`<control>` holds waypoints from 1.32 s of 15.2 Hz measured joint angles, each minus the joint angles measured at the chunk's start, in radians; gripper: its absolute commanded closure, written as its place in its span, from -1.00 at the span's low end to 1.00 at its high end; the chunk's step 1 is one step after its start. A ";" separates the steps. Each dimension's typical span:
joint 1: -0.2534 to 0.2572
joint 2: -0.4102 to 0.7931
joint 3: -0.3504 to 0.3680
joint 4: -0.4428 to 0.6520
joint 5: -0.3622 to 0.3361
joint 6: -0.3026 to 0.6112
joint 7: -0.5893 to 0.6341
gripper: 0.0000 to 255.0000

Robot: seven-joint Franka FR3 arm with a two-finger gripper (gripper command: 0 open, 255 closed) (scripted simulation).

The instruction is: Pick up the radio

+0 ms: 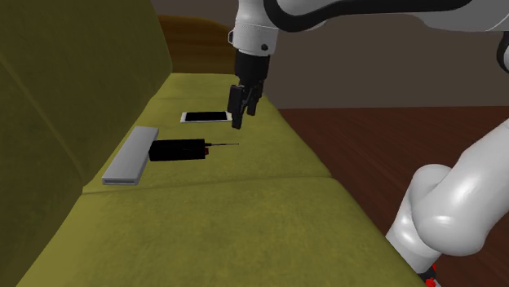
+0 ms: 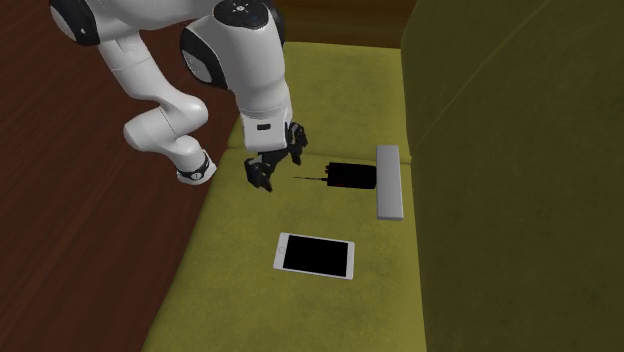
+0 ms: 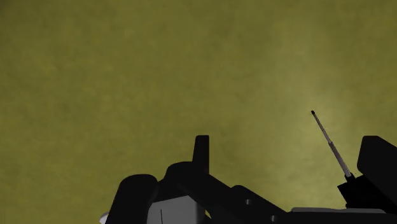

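Note:
The radio (image 1: 175,150) is a small black box lying flat on the olive sofa seat (image 1: 245,204), its thin antenna (image 1: 224,146) pointing toward the seat's front edge. In the second exterior view the radio (image 2: 350,176) lies beside a grey bar, with my gripper (image 2: 276,164) hanging above the seat just past the antenna tip (image 2: 300,179). My gripper (image 1: 241,112) is open, holds nothing and is clear of the radio. The wrist view has the antenna (image 3: 331,143) close to one of the fingers (image 3: 201,149), with bare cushion beyond.
A flat grey bar (image 1: 130,155) lies against the backrest (image 1: 65,90), right behind the radio. A white-framed phone (image 1: 204,117) with a black screen lies further along the seat. Dark wooden floor (image 1: 391,139) runs beyond the seat's front edge.

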 measured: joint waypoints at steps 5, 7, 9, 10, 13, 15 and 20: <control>0.045 0.121 0.060 0.112 -0.002 0.019 -0.015 -1.00; 0.065 0.168 0.086 0.163 -0.006 0.020 -0.017 -1.00; 0.076 0.194 0.099 0.179 -0.009 0.032 -0.022 -1.00; 0.078 0.195 0.101 0.170 -0.008 0.042 -0.024 -1.00; 0.080 0.195 0.104 0.135 -0.007 0.077 -0.027 -1.00; 0.081 0.199 0.105 0.115 -0.008 0.102 -0.027 -1.00; 0.081 0.192 0.104 0.086 -0.004 0.124 -0.031 1.00</control>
